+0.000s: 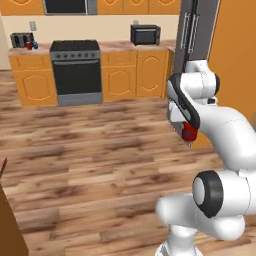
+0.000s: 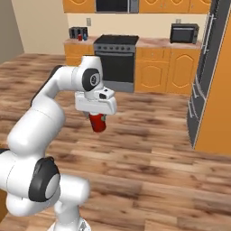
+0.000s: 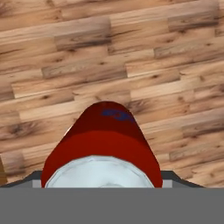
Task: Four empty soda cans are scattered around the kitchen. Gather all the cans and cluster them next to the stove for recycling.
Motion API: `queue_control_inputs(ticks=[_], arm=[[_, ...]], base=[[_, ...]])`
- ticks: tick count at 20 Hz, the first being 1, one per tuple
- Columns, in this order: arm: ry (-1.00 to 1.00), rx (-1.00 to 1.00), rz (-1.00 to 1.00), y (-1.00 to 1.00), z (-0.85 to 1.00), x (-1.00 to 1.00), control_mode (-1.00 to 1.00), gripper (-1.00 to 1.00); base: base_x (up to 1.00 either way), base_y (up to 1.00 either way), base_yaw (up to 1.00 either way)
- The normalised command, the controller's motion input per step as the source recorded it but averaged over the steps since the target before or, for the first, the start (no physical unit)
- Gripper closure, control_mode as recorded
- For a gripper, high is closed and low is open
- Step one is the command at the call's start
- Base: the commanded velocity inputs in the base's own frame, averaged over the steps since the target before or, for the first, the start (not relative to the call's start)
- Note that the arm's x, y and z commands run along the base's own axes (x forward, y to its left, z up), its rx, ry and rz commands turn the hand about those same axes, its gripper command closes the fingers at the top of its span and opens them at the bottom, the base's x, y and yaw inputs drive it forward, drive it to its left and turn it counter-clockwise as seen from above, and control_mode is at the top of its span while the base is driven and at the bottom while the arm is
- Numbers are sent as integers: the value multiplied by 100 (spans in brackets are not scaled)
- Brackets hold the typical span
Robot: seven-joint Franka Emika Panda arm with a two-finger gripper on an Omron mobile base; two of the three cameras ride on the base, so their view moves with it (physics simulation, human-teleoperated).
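Mid-frame in the right base view, the fingers point(image 2: 98, 121) hang below the white hand, part-closed around a red soda can point(image 2: 97, 122) held over the wood floor point(image 2: 149, 149), its long axis running down along them. The stove point(image 2: 116, 61) stands well apart at the upper middle, so the can has the whole open floor to cross. On the counter point(image 2: 74, 43) left of the stove sit a toaster point(image 2: 76, 32) and another red can point(image 2: 80, 37). Nothing blocks the way; a microwave point(image 2: 183, 33) sits to the stove's right.
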Motion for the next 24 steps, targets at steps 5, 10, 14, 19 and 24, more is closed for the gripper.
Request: queue_control_inputs(ticks=[5, 10, 14, 19, 24], arm=[[0, 0, 0, 0, 0, 0, 100, 100], [0, 0, 0, 0, 0, 0, 100, 100], [0, 0, 0, 0, 0, 0, 100, 100], [0, 0, 0, 0, 0, 0, 100, 100], [0, 0, 0, 0, 0, 0, 100, 100]], base=[[100, 1, 0], [100, 5, -1], [100, 6, -5], [100, 11, -6], [100, 26, -7]])
